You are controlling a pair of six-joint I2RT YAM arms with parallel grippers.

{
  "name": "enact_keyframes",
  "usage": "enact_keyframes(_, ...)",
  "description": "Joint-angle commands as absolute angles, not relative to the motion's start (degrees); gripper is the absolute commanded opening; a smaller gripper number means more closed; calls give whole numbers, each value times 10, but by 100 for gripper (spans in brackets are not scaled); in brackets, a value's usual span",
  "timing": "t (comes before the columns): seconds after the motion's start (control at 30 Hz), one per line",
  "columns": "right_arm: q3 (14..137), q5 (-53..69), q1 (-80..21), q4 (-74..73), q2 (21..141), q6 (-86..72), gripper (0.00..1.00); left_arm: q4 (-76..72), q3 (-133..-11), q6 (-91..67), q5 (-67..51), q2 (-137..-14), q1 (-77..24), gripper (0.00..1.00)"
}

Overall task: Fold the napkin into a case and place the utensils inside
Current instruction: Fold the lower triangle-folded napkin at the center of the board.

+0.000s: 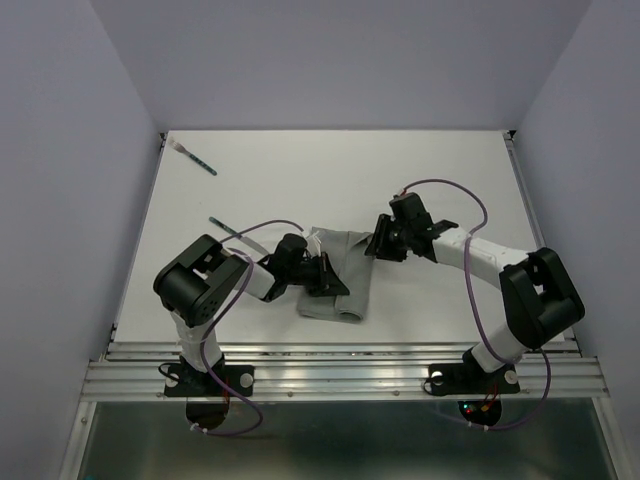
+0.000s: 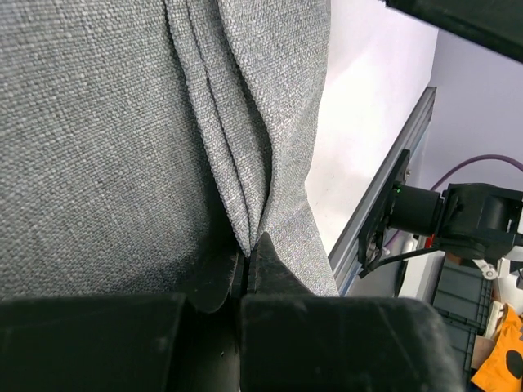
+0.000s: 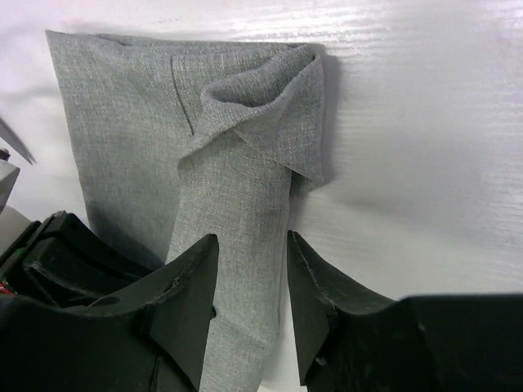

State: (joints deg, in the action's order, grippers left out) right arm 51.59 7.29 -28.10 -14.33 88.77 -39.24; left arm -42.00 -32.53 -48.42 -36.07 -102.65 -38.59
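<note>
Now | napkin [image 1: 340, 288] lies near centre, long axis 12-to-6 o'clock | my left gripper [image 2: 248, 260] clamped tight on its layered edge, hiding the 9 o'clock side | my right gripper [image 3: 249, 302] half-spread astride a raised fold | utensils [image 1: 196, 159] at 10 o'clock, one part-hidden

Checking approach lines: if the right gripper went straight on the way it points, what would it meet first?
Probably the napkin: the right gripper straddles a folded strip of it, with the raised fold straight ahead; height above the cloth is unclear.
</note>
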Motion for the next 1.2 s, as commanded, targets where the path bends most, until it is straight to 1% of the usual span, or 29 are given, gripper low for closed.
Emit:
enact_keyframes(0.0, 556, 56, -277, -124, 904, -385, 43, -396, -346, -453, -371, -1009, -383, 0)
enact_keyframes(0.13, 586, 33, -277, -129, 927, -383, 37, -396, -349, -452, -374, -1019, -382, 0)
enact_keyframes(0.2, 604, 22, -277, -135, 939, -381, 36, -396, -349, -451, -375, -1020, -382, 0)
enact_keyframes(0.3, 617, 3, -277, -140, 947, -381, 29, -396, -347, -450, -374, -1020, -383, 0)
enact_keyframes(0.43, 615, -21, -261, -140, 947, -388, 29, -395, -349, -451, -374, -1023, -382, 0)
enact_keyframes(0.5, 613, -18, -254, -140, 949, -388, 31, -395, -351, -451, -374, -1024, -383, 0)
enact_keyframes(0.53, 612, -18, -254, -140, 949, -388, 37, -395, -350, -451, -375, -1025, -383, 0)
enact_keyframes(0.63, 610, -12, -248, -137, 954, -386, 46, -395, -351, -450, -376, -1027, -383, 0)
enact_keyframes(0.7, 613, -5, -248, -134, 962, -385, 48, -395, -352, -450, -375, -1029, -382, 0)
enact_keyframes(1.0, 643, 57, -248, -111, 992, -388, 46, -395, -355, -450, -376, -1034, -382, 0)
enact_keyframes(1.17, 657, 74, -248, -104, 1012, -392, 40, -395, -358, -449, -378, -1037, -382, 0)
